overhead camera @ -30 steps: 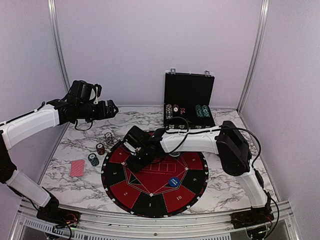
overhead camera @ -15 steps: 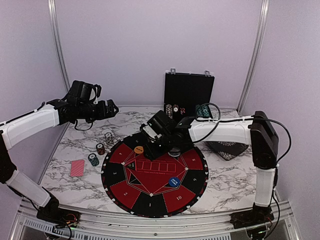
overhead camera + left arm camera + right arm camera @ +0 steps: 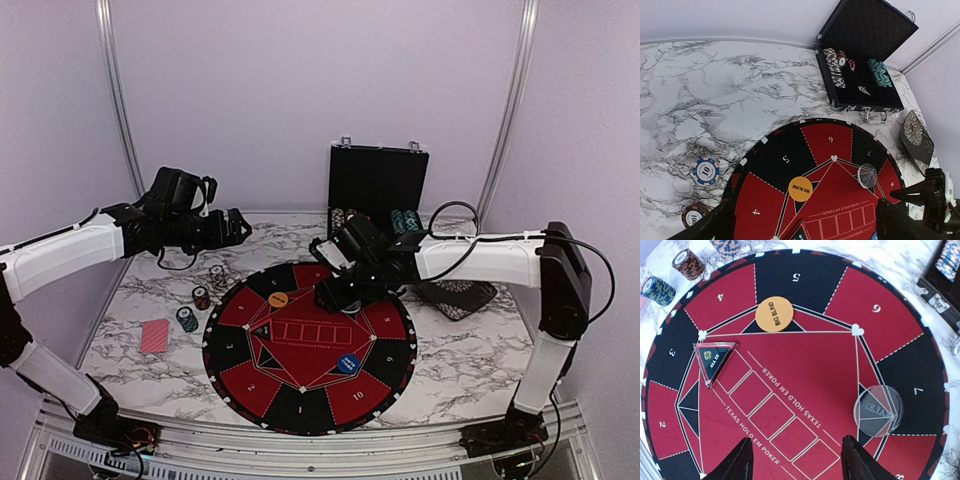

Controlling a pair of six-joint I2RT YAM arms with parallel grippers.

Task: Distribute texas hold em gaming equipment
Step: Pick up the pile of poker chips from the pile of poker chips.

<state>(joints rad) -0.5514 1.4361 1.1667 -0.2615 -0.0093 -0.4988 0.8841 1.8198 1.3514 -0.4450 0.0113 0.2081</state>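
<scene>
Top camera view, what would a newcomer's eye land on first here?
The big round red-and-black mat fills the middle of the table, with an orange Big Blind disc and a clear disc on it. Behind it stands an open black case holding chips, and the right arm's fingers hang open over the mat.

I see the orange Big Blind disc (image 3: 774,314) lying flat at upper centre of the right wrist view, with the clear disc (image 3: 878,409) flat at lower right. In the top view the blue disc (image 3: 348,364) lies flat at lower centre. At left stand the white chip stack (image 3: 217,273), red chip stack (image 3: 201,297) and teal chip stack (image 3: 187,319), with the red-backed cards (image 3: 154,336) face down below them.
</scene>
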